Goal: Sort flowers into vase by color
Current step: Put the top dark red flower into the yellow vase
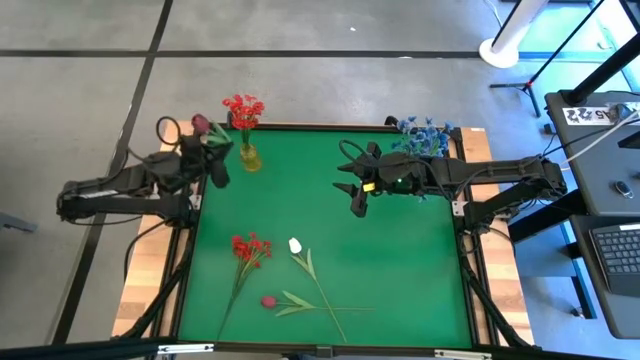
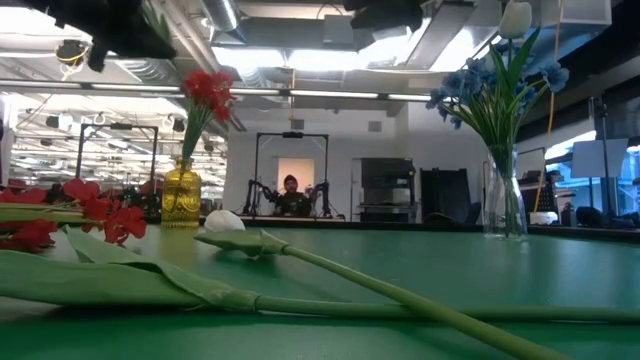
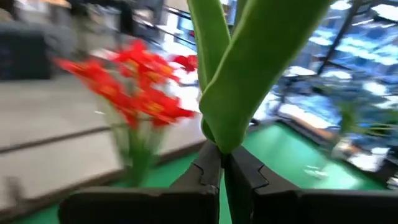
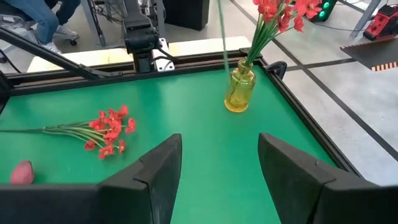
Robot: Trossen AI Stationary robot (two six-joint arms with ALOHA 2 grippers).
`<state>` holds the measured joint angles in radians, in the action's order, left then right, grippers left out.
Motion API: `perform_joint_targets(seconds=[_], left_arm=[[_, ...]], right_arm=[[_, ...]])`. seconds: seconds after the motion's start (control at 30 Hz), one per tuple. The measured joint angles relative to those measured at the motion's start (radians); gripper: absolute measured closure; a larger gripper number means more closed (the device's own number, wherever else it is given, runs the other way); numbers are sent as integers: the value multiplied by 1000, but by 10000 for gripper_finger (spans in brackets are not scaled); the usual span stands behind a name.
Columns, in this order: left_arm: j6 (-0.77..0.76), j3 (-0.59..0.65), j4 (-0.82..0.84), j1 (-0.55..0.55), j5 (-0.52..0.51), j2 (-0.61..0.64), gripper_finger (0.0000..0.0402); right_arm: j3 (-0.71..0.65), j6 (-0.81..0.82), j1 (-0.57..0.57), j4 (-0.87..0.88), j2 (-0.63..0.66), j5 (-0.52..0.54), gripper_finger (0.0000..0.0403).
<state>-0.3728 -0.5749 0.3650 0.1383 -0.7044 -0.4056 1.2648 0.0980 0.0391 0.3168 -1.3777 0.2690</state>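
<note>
My left gripper (image 3: 221,165) pinches a dark-pink bud's green stem (image 3: 239,74) near the yellow glass vase (image 1: 249,156); right gripper (image 4: 217,165) open; three stems remain on the green table (image 1: 400,260).

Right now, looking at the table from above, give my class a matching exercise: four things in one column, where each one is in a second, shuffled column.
Things
1. red flower cluster
2. white tulip bud
3. blue flowers
4. yellow vase

Places
A. standing in a clear vase at the table's far right corner
B. lying on the green mat beside the white bud
C. standing near the far left corner, holding red flowers
D. lying on the mat between the red cluster and the table's right half

Pairs: 1-B, 2-D, 3-A, 4-C
</note>
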Motion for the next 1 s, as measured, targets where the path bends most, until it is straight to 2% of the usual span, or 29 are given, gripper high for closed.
perform_joint_targets(seconds=[0.13,0.3,0.6,1.0], left_arm=[[39,-39,68,0,-107,-18,401],[21,-100,163,0,-167,-48,401],[91,-165,172,0,-292,-81,401],[87,-166,154,0,-295,-152,401]], right_arm=[[0,0,0,-7,0,0,194],[0,0,0,-6,0,0,194],[0,0,0,1,0,0,194],[0,-13,0,2,0,0,194]])
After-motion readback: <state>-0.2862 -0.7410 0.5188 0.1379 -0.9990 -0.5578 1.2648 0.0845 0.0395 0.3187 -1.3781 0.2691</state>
